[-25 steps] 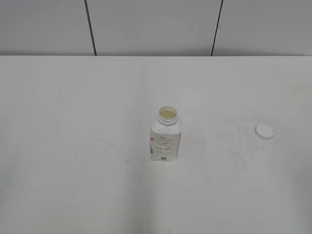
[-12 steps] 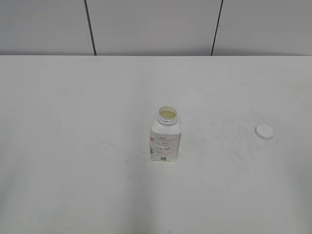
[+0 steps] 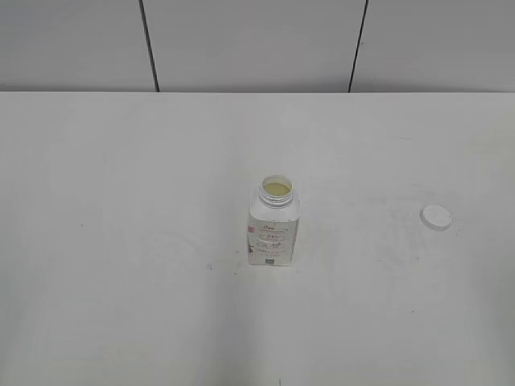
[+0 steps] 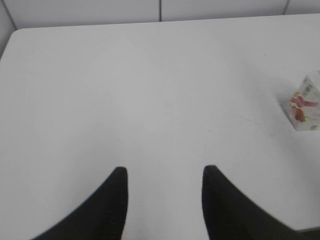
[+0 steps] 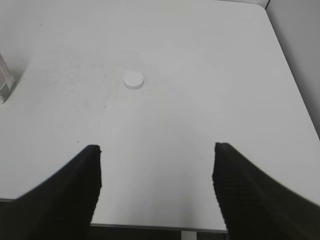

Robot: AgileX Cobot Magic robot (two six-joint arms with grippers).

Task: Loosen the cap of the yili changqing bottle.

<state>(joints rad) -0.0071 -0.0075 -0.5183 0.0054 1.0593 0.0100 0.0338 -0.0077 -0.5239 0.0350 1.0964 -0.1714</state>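
The yili changqing bottle stands upright near the table's middle with its neck open and pale liquid showing inside. It shows at the right edge of the left wrist view and as a sliver at the left edge of the right wrist view. The white cap lies flat on the table, off the bottle and well to its right, and shows in the right wrist view. My left gripper is open and empty, far from the bottle. My right gripper is open and empty, short of the cap. Neither gripper shows in the exterior view.
The white table runs back to a grey panelled wall. Its near edge shows in the right wrist view and its right edge there too.
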